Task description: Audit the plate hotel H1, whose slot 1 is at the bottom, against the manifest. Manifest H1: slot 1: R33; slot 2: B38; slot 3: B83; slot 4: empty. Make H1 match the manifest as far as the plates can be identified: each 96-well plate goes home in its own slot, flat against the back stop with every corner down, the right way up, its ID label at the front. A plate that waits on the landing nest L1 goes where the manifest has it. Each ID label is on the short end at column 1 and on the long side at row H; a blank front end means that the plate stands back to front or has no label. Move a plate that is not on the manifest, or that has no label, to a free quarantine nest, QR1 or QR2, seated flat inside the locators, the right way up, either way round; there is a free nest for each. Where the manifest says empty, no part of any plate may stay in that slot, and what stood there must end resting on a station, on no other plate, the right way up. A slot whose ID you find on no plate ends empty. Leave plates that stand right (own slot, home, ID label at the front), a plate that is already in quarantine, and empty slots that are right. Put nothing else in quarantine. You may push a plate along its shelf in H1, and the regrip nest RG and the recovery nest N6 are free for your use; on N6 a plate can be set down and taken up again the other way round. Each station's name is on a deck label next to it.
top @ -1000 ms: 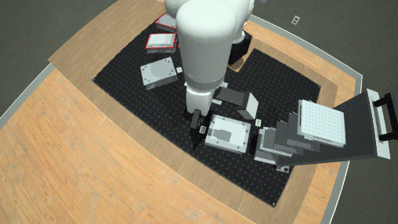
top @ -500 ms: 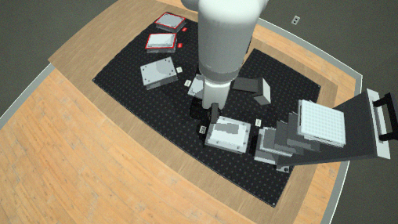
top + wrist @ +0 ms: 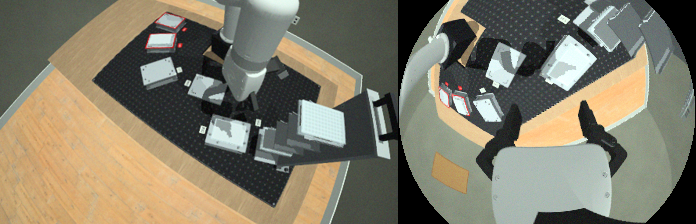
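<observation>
Black table mat [image 3: 129,94] is carrying the nests; fingers are hanging released, empty, high above; hotel [image 3: 352,125] is lying beyond them, white plate [image 3: 322,122] topmost.
</observation>
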`<state>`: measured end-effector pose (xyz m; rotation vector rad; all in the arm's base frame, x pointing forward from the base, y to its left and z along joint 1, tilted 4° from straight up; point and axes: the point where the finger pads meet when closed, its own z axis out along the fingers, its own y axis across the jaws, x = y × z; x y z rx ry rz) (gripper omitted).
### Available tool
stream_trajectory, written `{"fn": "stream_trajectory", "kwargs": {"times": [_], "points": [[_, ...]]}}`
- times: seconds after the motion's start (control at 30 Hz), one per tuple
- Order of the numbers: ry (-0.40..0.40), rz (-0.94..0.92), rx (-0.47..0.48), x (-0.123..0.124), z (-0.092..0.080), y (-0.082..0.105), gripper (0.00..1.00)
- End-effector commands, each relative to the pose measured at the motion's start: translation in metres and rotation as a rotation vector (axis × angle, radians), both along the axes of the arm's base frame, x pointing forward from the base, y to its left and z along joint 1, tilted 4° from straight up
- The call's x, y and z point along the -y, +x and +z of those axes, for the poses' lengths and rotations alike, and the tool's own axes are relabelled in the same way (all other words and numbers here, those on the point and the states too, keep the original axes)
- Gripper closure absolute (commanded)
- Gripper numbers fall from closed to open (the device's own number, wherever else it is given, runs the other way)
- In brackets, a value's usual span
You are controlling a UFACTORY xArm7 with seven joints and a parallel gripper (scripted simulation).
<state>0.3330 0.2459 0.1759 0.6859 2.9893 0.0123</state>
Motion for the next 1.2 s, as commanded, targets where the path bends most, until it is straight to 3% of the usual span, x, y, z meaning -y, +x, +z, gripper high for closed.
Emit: {"fn": "stream_trajectory", "kwargs": {"times": [0.0,0.2,0.87,1.17], "points": [[-0.003,0.140,0.002,-0.010,0.000,-0.019,0.00],[-0.018,0.339,0.001,-0.021,-0.001,-0.043,0.00],[-0.064,0.938,-0.002,-0.021,-0.001,-0.043,0.00],[-0.065,0.942,-0.002,-0.021,-0.001,-0.043,0.00]]}}
